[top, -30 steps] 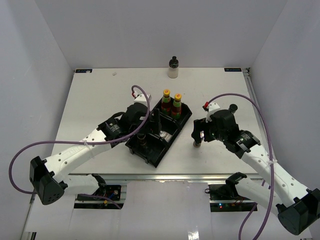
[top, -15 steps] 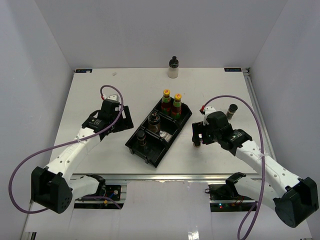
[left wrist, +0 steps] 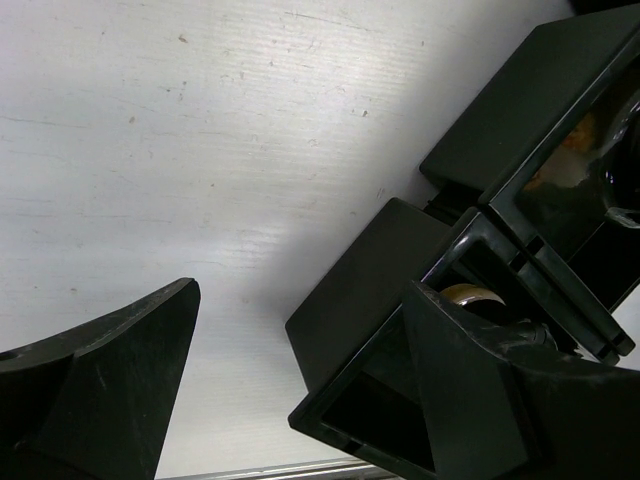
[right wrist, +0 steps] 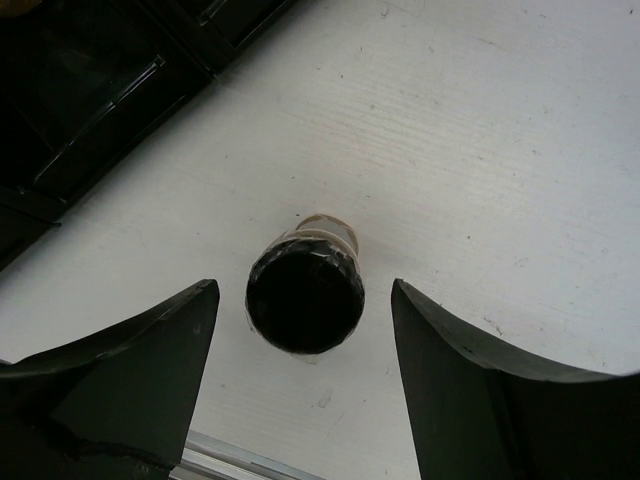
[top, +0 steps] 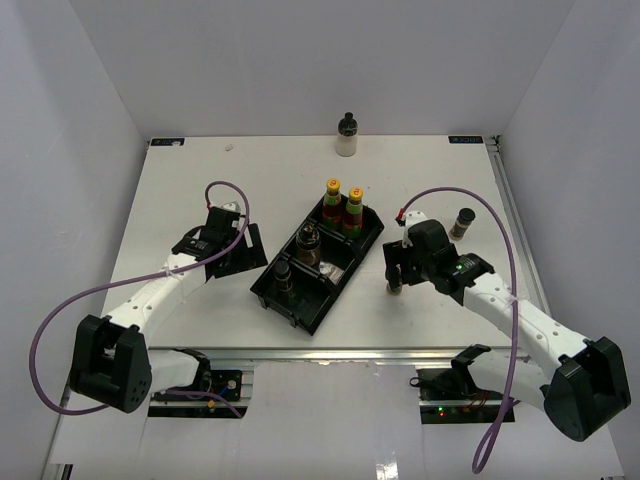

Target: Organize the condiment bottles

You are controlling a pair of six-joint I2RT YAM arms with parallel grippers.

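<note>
The black divided tray point(top: 338, 272) holds two red-sauce bottles point(top: 343, 204) at its far end, a dark jar point(top: 309, 243) in the middle and another dark jar point(top: 283, 277) near the front. My left gripper point(top: 243, 253) is open and empty, left of the tray; its wrist view shows the tray corner point(left wrist: 372, 300) between its fingers point(left wrist: 120, 370). My right gripper point(top: 397, 268) is open, straddling a small upright black-lidded bottle point(right wrist: 305, 295) on the table, fingers point(right wrist: 170, 350) apart from it. A cream-bodied bottle point(top: 346, 136) stands at the back. A black-lidded jar point(top: 462, 221) stands to the right.
The table's front metal edge point(right wrist: 230, 455) lies just below the black-lidded bottle. The tray sits diagonally mid-table. Grey walls close in the back and both sides. Purple cables loop off both arms.
My left gripper has pulled back leftward out of the tray, leaving a dark jar in the middle compartment. My right gripper has stayed over the black-lidded bottle.
</note>
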